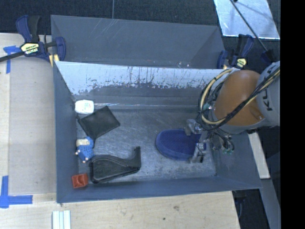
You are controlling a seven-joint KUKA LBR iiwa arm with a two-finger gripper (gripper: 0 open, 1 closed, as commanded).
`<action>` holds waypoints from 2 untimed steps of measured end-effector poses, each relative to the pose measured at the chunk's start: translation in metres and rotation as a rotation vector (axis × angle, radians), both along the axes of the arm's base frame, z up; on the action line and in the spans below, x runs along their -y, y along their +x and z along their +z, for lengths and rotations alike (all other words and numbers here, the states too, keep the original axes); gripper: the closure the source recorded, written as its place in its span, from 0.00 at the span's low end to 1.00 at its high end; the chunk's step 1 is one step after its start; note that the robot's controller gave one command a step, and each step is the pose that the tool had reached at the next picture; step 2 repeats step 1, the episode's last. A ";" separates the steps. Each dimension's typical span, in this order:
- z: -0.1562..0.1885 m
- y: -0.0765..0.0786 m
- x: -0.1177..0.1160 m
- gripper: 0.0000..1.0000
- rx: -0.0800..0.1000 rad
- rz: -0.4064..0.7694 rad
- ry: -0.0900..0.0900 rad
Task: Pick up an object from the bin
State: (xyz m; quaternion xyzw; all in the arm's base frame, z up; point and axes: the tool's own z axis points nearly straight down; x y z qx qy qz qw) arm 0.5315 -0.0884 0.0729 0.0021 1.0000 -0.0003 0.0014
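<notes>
Blue rounded pad [172,144] sits against the gripper [199,153], whose opening I cannot tell; black pouch [114,168] lies apart.

blue rounded disc [172,144], lying flat, right half of bin [143,123]

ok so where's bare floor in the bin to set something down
The floor is bare along the back wall, between the black square pad and the blue round piece by the gripper. The left side is crowded: white piece, blue toy, black pouch, red block.
</notes>
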 end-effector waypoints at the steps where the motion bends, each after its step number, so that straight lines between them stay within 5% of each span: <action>1: 0.218 -0.013 0.008 1.00 0.009 -0.016 -0.002; 2: 0.218 -0.013 0.008 1.00 0.009 -0.016 -0.002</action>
